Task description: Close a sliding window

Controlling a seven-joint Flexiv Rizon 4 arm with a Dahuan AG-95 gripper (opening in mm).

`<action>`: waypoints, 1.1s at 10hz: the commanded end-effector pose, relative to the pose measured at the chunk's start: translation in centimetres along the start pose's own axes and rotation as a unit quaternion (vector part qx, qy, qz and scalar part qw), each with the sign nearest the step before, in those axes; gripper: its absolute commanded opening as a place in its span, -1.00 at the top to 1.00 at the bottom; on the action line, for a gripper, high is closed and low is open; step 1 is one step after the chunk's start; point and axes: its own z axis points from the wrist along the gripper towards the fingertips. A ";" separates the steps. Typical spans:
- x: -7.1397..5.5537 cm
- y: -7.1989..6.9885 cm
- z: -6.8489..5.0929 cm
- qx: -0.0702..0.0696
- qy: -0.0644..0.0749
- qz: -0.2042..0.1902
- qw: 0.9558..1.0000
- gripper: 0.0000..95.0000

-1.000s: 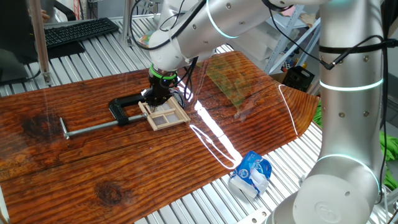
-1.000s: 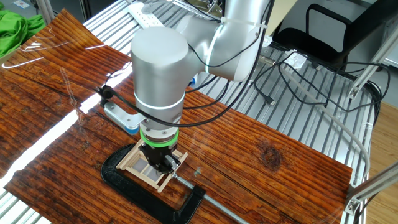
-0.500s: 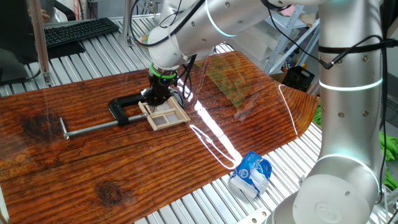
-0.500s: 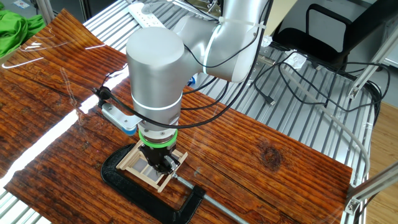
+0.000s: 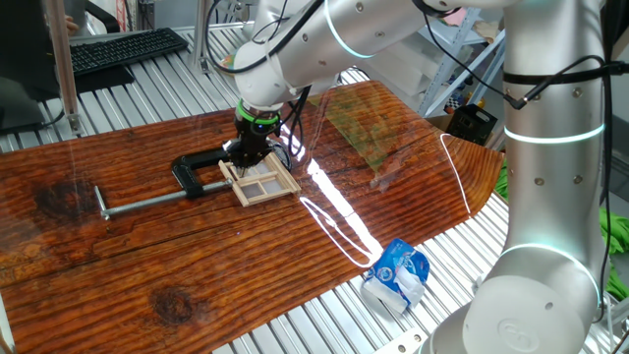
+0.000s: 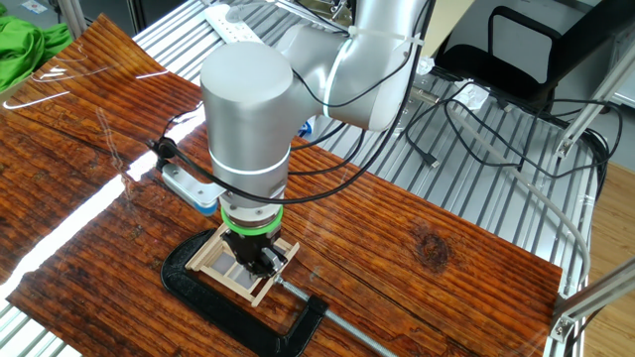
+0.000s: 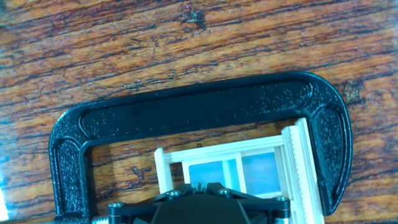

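One fixed cam sits high, far back, looking down across the wood table (image 5: pixel 147 265). The other looks from the opposite side, closer. Hand cam points straight down, very near. All 3 share the sliding window (image 5: pixel 263 183) (image 6: pixel 230 266) (image 7: pixel 230 169) and black clamp (image 5: pixel 197 169) (image 6: pixel 238 317) (image 7: pixel 186 109).

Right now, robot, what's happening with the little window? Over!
Gripper down on the sliding window, fingers hidden. Window lies flat inside the black clamp. Nothing else in the way.
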 end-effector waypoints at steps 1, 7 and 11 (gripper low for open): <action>0.1 -0.3 0.3 -0.003 -0.003 -0.006 1.000 1.00; -1.2 -2.4 -0.7 0.005 0.007 -0.038 0.999 1.00; -2.0 -3.7 -0.9 0.011 0.003 -0.059 0.998 1.00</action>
